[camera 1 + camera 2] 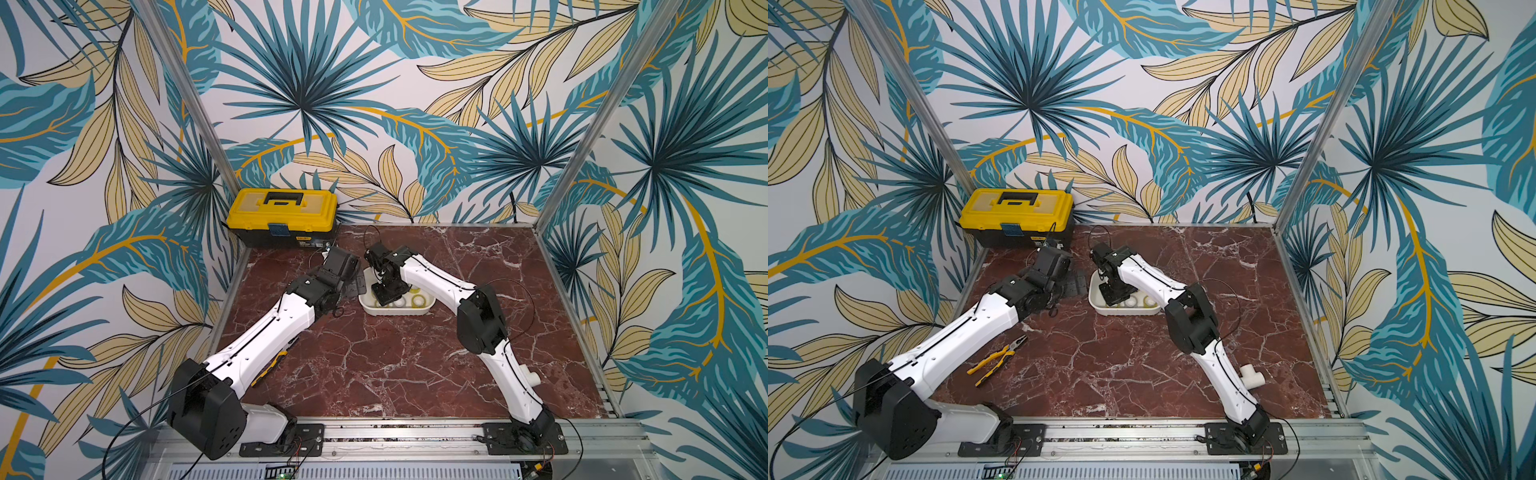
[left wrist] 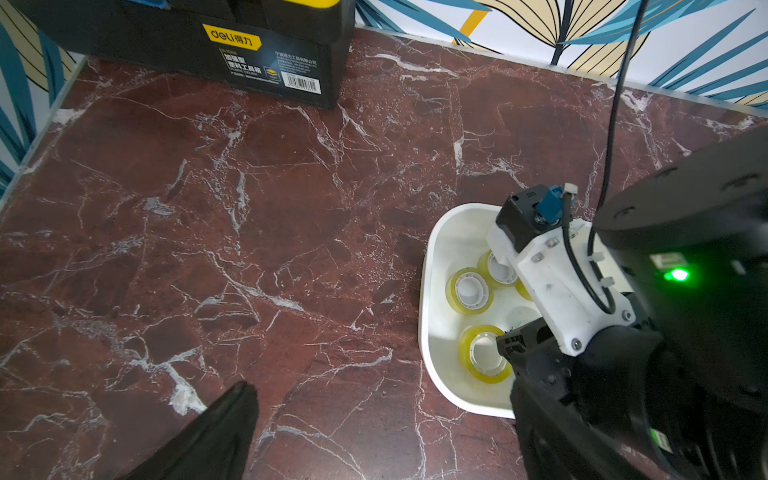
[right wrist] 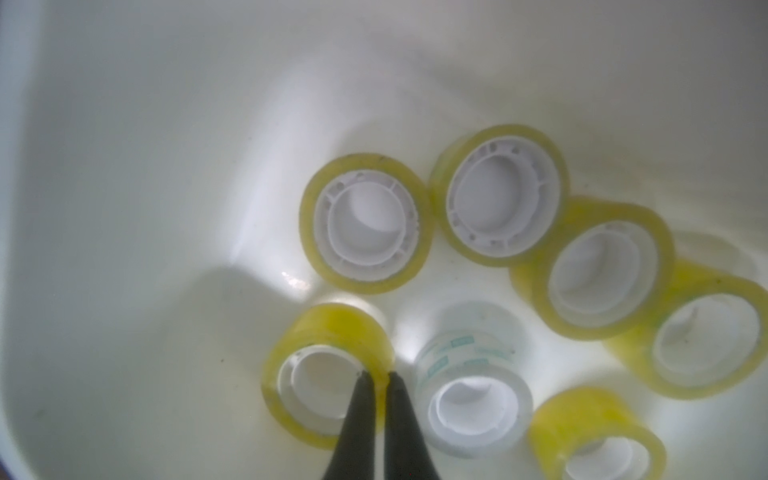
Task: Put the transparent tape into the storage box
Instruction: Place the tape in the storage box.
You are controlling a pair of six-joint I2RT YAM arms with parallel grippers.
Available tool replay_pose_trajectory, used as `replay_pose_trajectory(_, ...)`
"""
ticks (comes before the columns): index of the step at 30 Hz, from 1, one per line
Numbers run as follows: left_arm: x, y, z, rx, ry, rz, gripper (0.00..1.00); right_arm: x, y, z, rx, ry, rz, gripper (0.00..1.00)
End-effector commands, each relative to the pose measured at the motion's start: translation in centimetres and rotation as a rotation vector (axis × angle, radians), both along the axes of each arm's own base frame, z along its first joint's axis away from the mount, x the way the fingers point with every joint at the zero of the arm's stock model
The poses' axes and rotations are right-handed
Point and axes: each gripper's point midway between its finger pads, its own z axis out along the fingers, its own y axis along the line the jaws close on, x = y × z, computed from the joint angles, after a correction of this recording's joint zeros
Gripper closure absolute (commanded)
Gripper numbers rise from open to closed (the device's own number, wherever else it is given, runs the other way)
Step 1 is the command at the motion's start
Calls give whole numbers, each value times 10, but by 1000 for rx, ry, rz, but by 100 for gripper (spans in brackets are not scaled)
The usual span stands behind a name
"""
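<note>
My right gripper (image 3: 377,376) is down inside the storage box (image 3: 124,166). Its two dark fingers (image 3: 357,419) are pinched together on the wall of one yellow-tinted roll (image 3: 322,330) of transparent tape, one finger inside the pale core and the other outside. That roll shows at the lower middle of my right wrist view. I cannot tell whether it rests on the box floor or hangs just above it.

The other six rolls (image 3: 498,195) lie in the same box, spread from the centre to the lower right of that view. The greyer roll (image 3: 473,386) is just to the right of the one I hold.

In both top views the storage box (image 1: 397,311) (image 1: 1125,312) sits near the middle of the red marble table (image 1: 395,374), and my right wrist covers its left half.

My left gripper (image 1: 1074,286) hangs just beside the box's left end, jaws wide apart and holding nothing. In my left wrist view one of its fingers (image 2: 216,436) shows at the bottom left, over bare marble.

A yellow-and-black toolbox (image 1: 284,214) stands at the table's upper left corner. Yellow-handled pliers (image 1: 996,359) lie at the lower left beside my left arm. A white T-shaped pipe fitting (image 1: 1252,376) lies at the lower right beside my right arm.
</note>
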Motion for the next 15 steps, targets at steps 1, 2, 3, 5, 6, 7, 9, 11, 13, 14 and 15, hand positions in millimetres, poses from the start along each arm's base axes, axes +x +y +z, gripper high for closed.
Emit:
replay_pose_trajectory(1,12,-4,24,-28,-63,-7,0,-1,-2,-18,-31,15,-16,100)
replay_pose_trajectory(2,11,-4,24,-28,-61,-7,0,-1,-1,-19,-29,17,-16,100)
replay_pose_trajectory(3,11,-4,23,-29,-60,-9,0,-2,-2,-20,-32,20,-17,100)
replay_pose_trajectory(5,11,-4,23,-30,-61,-9,0,-3,-2,-21,-34,24,-22,93)
replay_pose_trajectory(6,10,-4,23,-28,-60,-11,0,-3,-2,-20,-30,24,-25,86)
replay_pose_trajectory(7,10,-3,23,-28,-59,-12,0,-4,-2,-19,-28,25,-26,80)
replay_pose_trajectory(9,9,-4,24,-29,-60,-14,0,-3,-2,-16,-23,20,-29,72)
replay_pose_trajectory(11,8,-4,24,-31,-58,-18,0,-3,-2,-14,-20,17,-31,67)
replay_pose_trajectory(13,7,-3,25,-34,-60,-17,0,-3,-1,-10,-15,13,-34,67)
replay_pose_trajectory(14,7,-3,25,-33,-63,-19,0,-2,-1,-7,-11,7,-36,67)
replay_pose_trajectory(15,6,-3,27,-32,-66,-19,0,-1,-1,-3,-6,-1,-38,67)
